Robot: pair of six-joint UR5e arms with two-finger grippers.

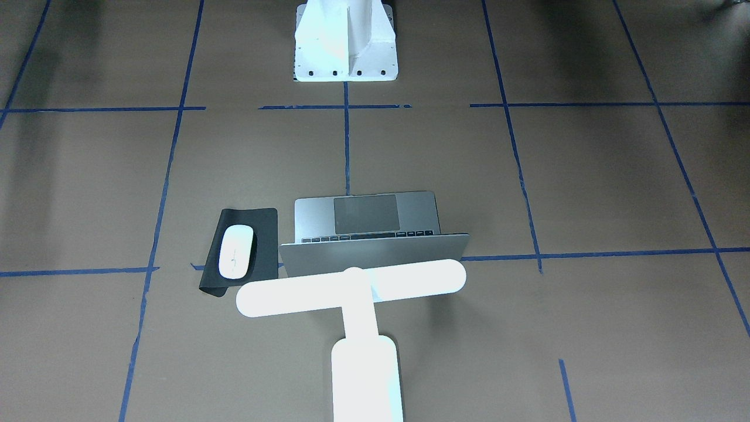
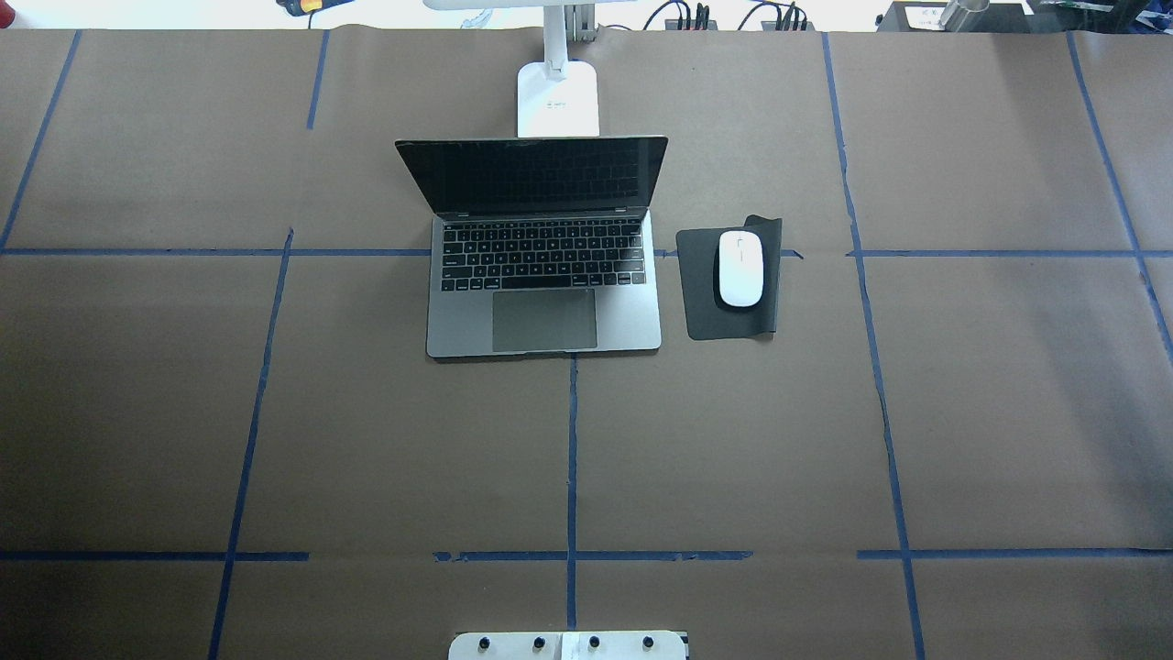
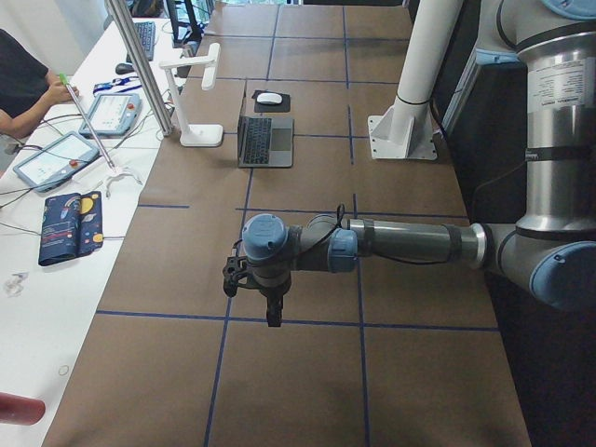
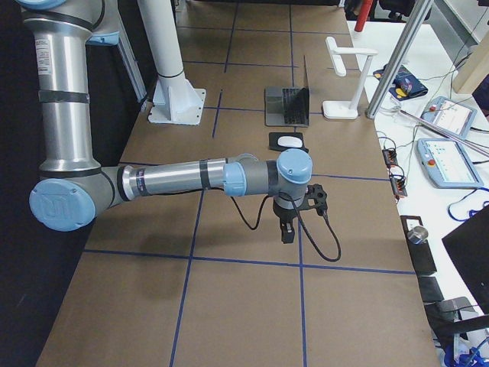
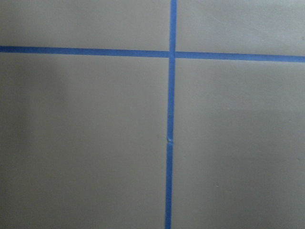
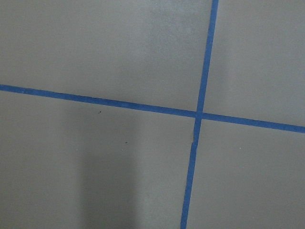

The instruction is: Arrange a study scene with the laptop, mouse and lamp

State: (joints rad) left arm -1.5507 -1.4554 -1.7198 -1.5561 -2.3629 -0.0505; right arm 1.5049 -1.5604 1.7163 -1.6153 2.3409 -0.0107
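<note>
We see the laptop [image 2: 545,275] open at mid-table, the mouse [image 2: 740,268] on its black mat [image 2: 701,307] just beside it, and the lamp [image 1: 351,290] standing right behind the lid. The left gripper [image 3: 271,315] and right gripper [image 4: 286,232] hang well apart from all three, over taped brown paper [image 5: 95,143]. We cannot tell how their jaws stand.
</note>
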